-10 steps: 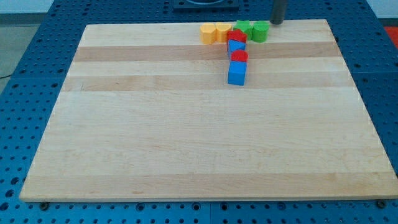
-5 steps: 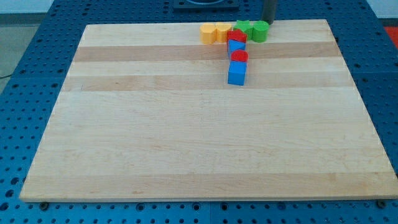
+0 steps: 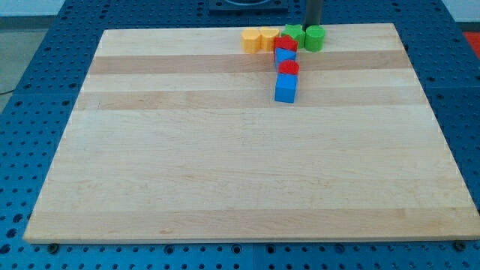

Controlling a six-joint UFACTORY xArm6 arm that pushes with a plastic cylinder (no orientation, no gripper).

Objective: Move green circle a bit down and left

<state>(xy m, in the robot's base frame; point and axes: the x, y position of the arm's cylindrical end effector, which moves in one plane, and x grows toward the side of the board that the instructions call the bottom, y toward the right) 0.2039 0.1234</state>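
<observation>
My tip [image 3: 313,25] sits at the table's [image 3: 225,187] top edge, just above the green circle [image 3: 314,37], touching or nearly so. No hand fitted, only the bare rod, nothing gripped. Green star [image 3: 294,34] sits just left of the circle, red block [image 3: 286,43] beyond. Judgement: push down first to clear the star, then bias left. Open wood below; little margin behind the tip.

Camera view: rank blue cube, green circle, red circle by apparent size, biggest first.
1. blue cube, the largest, though it also sits nearest the view's bottom, which may flatter it.
2. green circle.
3. red circle, close to the green one, so their order is unsure.
My tip sits just above the green circle.
</observation>
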